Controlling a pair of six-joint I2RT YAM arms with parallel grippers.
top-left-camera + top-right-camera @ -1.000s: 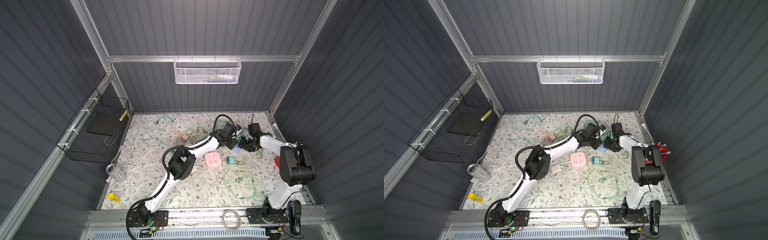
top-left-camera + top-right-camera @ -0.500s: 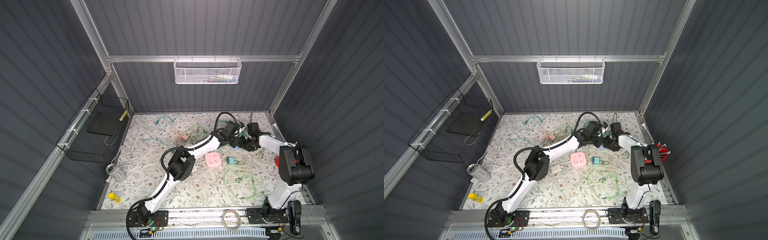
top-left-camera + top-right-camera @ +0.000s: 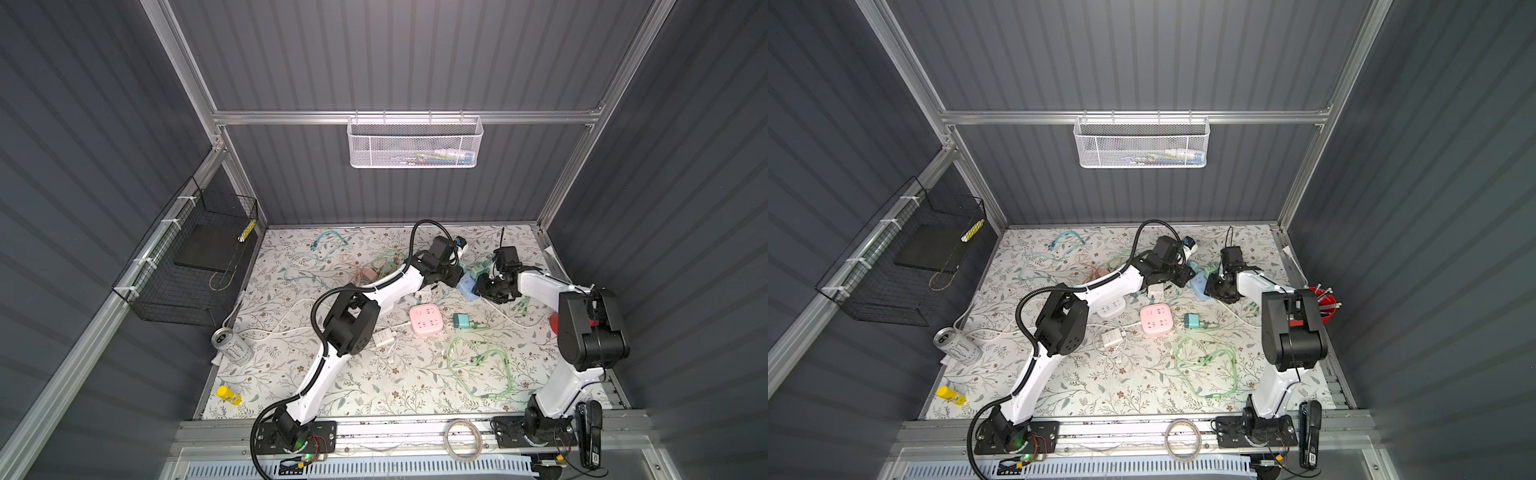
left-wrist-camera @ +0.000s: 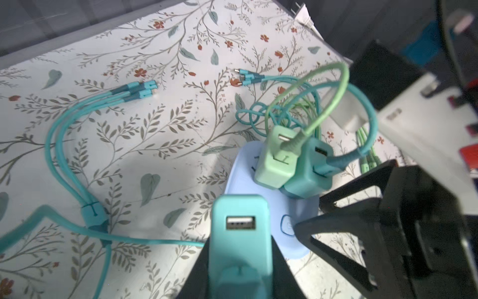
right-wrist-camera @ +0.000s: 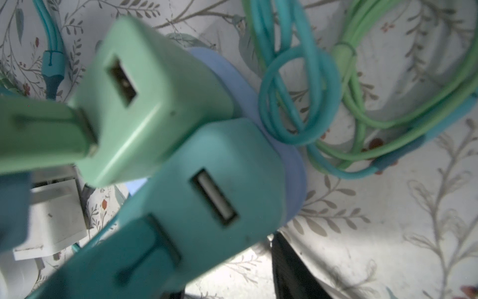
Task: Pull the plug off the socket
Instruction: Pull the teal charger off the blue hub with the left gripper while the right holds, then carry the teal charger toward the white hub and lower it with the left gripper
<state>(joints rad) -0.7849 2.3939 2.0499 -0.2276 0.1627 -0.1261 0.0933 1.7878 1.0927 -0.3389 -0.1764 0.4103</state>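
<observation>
Teal plug: your left gripper squeezes it tight.
Right gripper: beside the blue socket; you cannot tell its grip.

Up on the back wall hangs a white mesh basket; on the left wall, a black wire basket with a dark slab inside. Down on the floral counter, a can stands upright at the left edge, with a yellow bottle nearer the front. In the middle sits a pink power cube, with a loose teal adapter just beside it and a white charger on its other side. A green cable loops toward the front. A tape roll lies on the front rail, and a red cup stands at the right edge.
</observation>
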